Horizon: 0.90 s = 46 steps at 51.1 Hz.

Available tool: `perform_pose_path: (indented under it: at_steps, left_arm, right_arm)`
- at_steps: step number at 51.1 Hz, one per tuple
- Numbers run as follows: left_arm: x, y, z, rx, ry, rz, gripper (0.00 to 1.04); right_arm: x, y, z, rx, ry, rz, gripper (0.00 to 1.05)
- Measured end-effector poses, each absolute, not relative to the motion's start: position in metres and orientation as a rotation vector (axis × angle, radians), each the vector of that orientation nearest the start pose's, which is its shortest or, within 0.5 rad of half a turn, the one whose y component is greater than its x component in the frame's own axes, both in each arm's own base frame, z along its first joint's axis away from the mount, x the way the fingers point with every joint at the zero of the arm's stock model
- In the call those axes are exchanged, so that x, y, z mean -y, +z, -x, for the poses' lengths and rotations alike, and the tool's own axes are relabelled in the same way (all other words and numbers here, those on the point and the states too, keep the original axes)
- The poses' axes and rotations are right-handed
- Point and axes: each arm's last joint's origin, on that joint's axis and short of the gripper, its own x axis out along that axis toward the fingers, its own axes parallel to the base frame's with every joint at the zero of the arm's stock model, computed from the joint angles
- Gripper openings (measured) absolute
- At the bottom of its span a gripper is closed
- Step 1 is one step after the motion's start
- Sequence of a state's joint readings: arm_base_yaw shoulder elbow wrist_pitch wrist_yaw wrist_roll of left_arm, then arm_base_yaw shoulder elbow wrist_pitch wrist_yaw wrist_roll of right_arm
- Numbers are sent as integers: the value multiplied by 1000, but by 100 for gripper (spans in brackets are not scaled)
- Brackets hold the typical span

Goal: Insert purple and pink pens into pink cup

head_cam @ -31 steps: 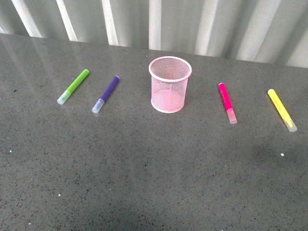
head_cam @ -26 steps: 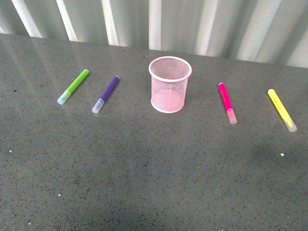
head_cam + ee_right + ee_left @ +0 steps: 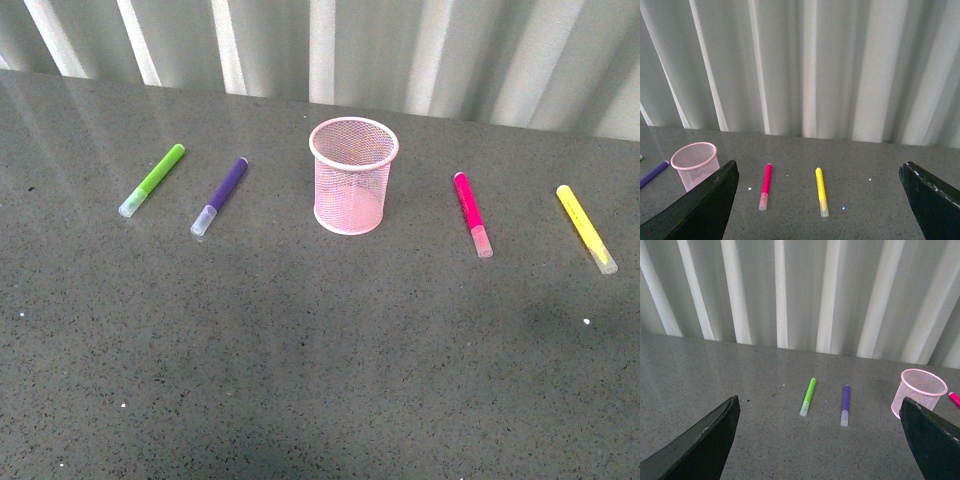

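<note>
Neither arm appears in the front view, no pen is lifted, and the task stands at its start. The pink cup (image 3: 350, 200) stands upright near the middle of the grey table (image 3: 300, 360), mouth open, with nothing seen inside. The purple pen (image 3: 220, 196) lies flat to the cup's left, well apart from it, pale cap toward the robot. The green pen (image 3: 152, 180) lies further left, roughly parallel to it. The pink pen (image 3: 471, 213) lies flat to the cup's right, cap toward the robot, with the yellow pen (image 3: 586, 228) further right. The left gripper (image 3: 818, 401) is spread wide and empty, held above the table with the purple pen ahead of it. The right gripper (image 3: 818, 165) is likewise spread and empty, facing the pink pen. Assessment: the step in hand is the approach to a first pen. Recommended practice: each arm takes the pen on its own side, descending with the jaws straddling the barrel crosswise at mid-barrel rather than on the cap, and keeping clear of the neighbouring green or yellow pen. Risks noted: a round barrel may roll if one finger touches first, and the light mesh cup may tip if a pen strikes its rim.
</note>
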<state>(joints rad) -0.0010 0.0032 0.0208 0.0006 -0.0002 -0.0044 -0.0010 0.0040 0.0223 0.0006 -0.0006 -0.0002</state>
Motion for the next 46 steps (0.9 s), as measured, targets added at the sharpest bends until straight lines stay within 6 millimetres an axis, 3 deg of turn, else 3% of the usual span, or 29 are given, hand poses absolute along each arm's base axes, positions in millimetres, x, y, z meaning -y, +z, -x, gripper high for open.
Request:
perform_pose_path:
  at_steps: [36, 39, 42, 46]
  left_arm:
    - [0, 170, -97, 18, -2, 5, 98]
    - [2, 169, -98, -142, -81, 80, 98]
    - [5, 178, -111, -314, -107, 201, 98]
    - [11, 204, -144, -292, -106, 225, 98]
  right_arm:
    - [0, 171, -97, 19, 0, 0, 98]
    - [0, 171, -97, 19, -1, 0, 98]
    - [0, 171, -97, 19, 1, 1, 98]
    - [0, 171, -97, 19, 0, 0, 98]
